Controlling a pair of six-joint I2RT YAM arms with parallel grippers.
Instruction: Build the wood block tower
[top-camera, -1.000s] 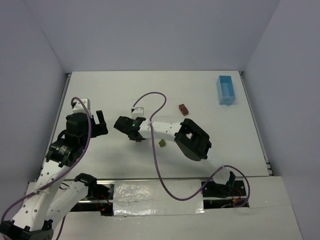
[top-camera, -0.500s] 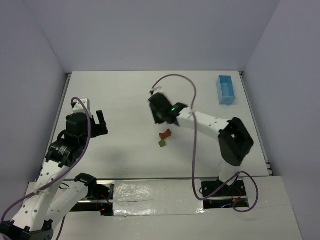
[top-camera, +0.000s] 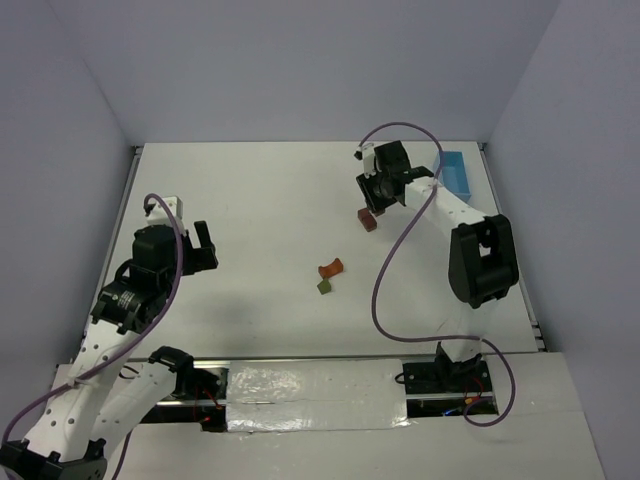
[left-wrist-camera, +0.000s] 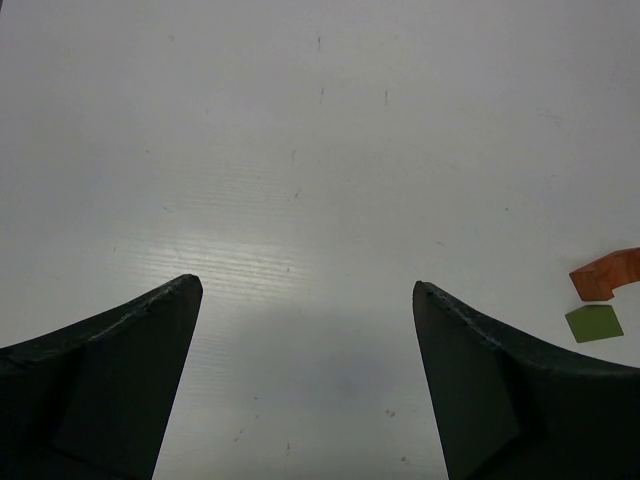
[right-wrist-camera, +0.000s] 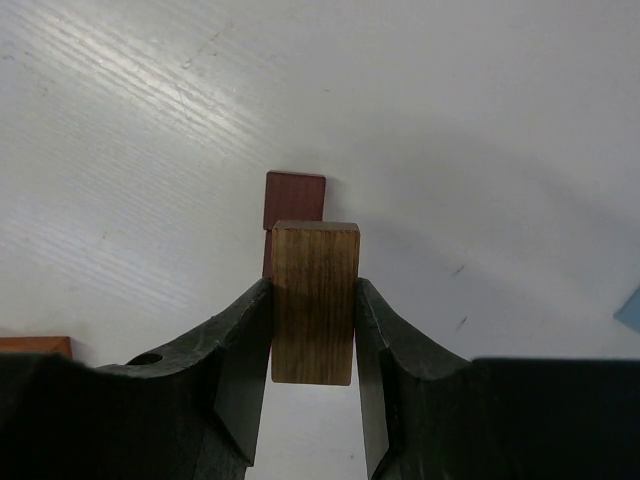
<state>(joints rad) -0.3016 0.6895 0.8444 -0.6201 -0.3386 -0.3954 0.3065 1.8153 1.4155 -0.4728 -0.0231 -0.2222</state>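
My right gripper (top-camera: 372, 196) is shut on a tan wooden block (right-wrist-camera: 315, 300), held upright between both fingers. It hovers just above a dark red block (top-camera: 369, 221) that lies on the white table; in the right wrist view that dark red block (right-wrist-camera: 294, 198) shows right behind the tan one. An orange block (top-camera: 330, 268) and an olive green block (top-camera: 324, 287) lie side by side in the middle of the table. My left gripper (top-camera: 203, 247) stands open at the left with nothing between its fingers, and the orange block (left-wrist-camera: 606, 275) and green block (left-wrist-camera: 594, 323) show at the right edge of its wrist view.
A light blue tray (top-camera: 457, 172) sits at the far right, partly behind my right arm. Purple cables loop over both arms. Grey walls close the table at the back and sides.
My right arm has swung from the table's middle toward the back right and now hangs over the dark red block. An orange block has appeared beside the green one. The left arm has not moved.
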